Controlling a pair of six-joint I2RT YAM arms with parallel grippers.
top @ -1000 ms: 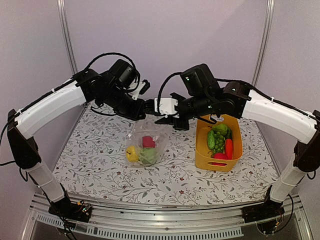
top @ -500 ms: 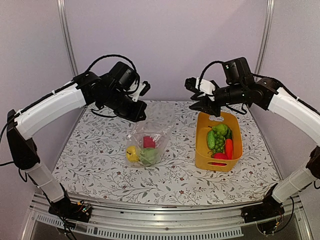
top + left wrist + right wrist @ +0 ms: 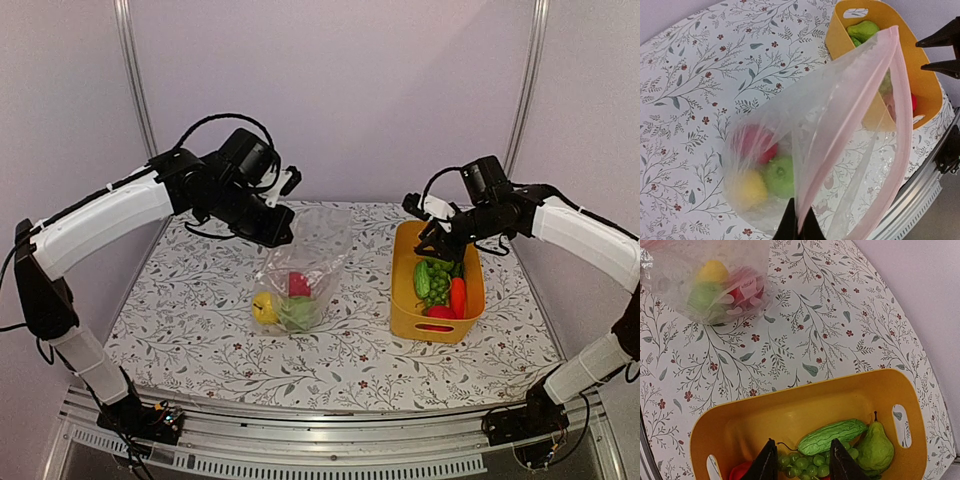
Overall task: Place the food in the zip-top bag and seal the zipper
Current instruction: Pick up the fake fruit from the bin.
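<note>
My left gripper (image 3: 281, 226) (image 3: 799, 216) is shut on the mouth edge of the clear zip-top bag (image 3: 303, 262) (image 3: 835, 125) and holds it up. The pinkish zipper (image 3: 901, 100) hangs open. Yellow (image 3: 747, 188), green (image 3: 780, 175) and red (image 3: 753, 143) round pieces lie in the bag. My right gripper (image 3: 440, 242) (image 3: 801, 444) is open and empty just above the yellow basket (image 3: 404, 300) (image 3: 790, 396). In the basket are the cucumber (image 3: 832, 436), pear (image 3: 877, 447), grape bunch (image 3: 805, 462), carrot (image 3: 458, 296) and a red piece (image 3: 440, 313).
The flower-patterned cloth (image 3: 190, 320) covers the table. The bag also shows in the right wrist view (image 3: 705, 275), left of the basket. Walls stand close behind and on both sides. A metal rail (image 3: 330, 440) runs along the near edge.
My right gripper has left the bag's mouth, swung right and come down over the basket. The left gripper still holds the bag edge, and the bag's mouth now stands taller.
</note>
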